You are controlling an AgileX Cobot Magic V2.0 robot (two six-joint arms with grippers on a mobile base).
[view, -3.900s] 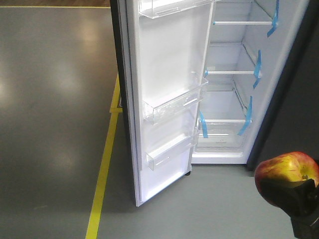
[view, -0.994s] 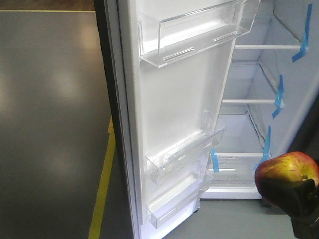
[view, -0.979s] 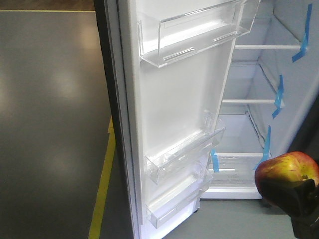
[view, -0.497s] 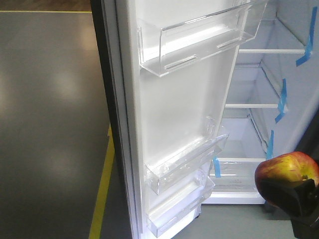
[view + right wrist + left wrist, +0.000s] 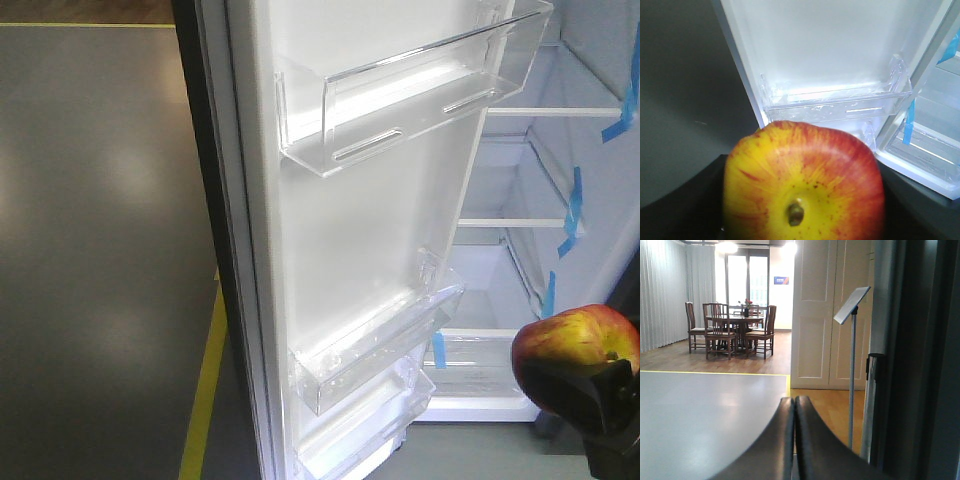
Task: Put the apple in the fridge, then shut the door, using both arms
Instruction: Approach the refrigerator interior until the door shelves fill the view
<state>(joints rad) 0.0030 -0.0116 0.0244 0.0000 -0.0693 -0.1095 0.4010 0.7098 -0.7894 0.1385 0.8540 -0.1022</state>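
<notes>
The red and yellow apple sits in my right gripper, which is shut on it at the lower right of the front view. The fridge stands open ahead, its white interior with glass shelves and blue tape strips showing at the right. Its door is swung wide, white liner and clear bins facing me, close in front. In the right wrist view a clear door bin lies just beyond the apple. My left gripper is shut on nothing, its fingers pressed together, pointing across the room beside the dark door edge.
A yellow floor line runs along the grey floor left of the door. In the left wrist view a stand with a tilted plate rises near the door edge, with white cupboard doors and a dining table with chairs farther back.
The fridge and its door have grown larger and slid down in the front view, so the base has come closer. The apple stays held in the same place.
</notes>
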